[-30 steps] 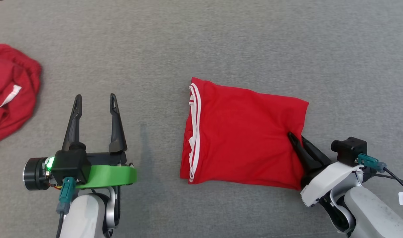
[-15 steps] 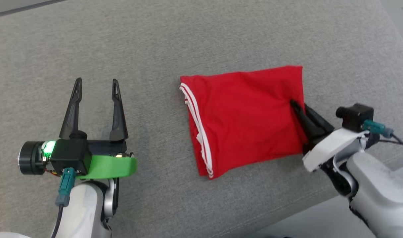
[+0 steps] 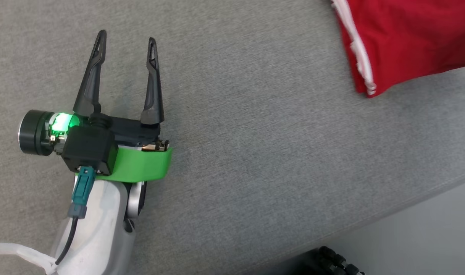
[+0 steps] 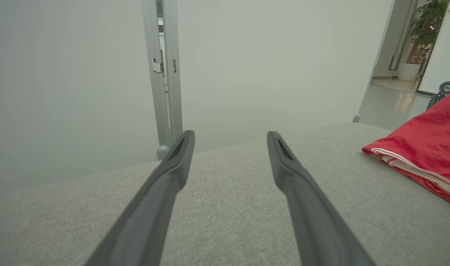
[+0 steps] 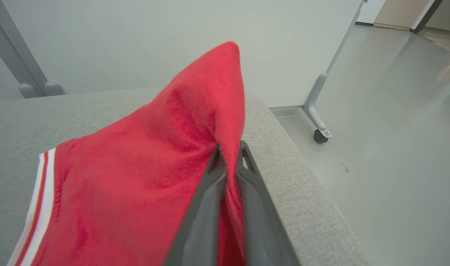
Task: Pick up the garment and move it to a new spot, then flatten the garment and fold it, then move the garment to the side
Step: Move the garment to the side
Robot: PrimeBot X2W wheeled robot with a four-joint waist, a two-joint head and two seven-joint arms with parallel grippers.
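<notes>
Head view — folded red garment (image 3: pixel 408 34), white-striped

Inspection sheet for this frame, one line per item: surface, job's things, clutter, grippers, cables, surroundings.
Surface: grey fabric surface, flat, rounded edge.
Job's things: garment, red, white-trimmed, folded, one edge raised.
Clutter: nothing seen.
Grippers: left gripper open, apart from the garment; right gripper shut on the garment's raised edge.
Cables: cable with teal plug at the left wrist.
Surroundings: white partition on a castor, pale floor.
</notes>
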